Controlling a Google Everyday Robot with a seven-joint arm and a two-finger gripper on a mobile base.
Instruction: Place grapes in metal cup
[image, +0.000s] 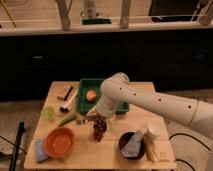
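A dark reddish-purple bunch of grapes (100, 128) hangs just below my gripper (97, 118) over the middle of the wooden table (115, 157). The gripper is shut on the top of the bunch. My white arm (150, 102) reaches in from the right. I cannot tell whether the metal cup (95, 136) is directly under the grapes, or whether they touch it.
An orange bowl (59, 142) and a blue cloth (39, 150) sit at the front left. A pale green cup (48, 113) and a green vegetable (67, 120) lie left. A green tray (83, 83) holds an orange fruit (91, 95). A black bowl (131, 144) and a white cup (152, 131) stand right.
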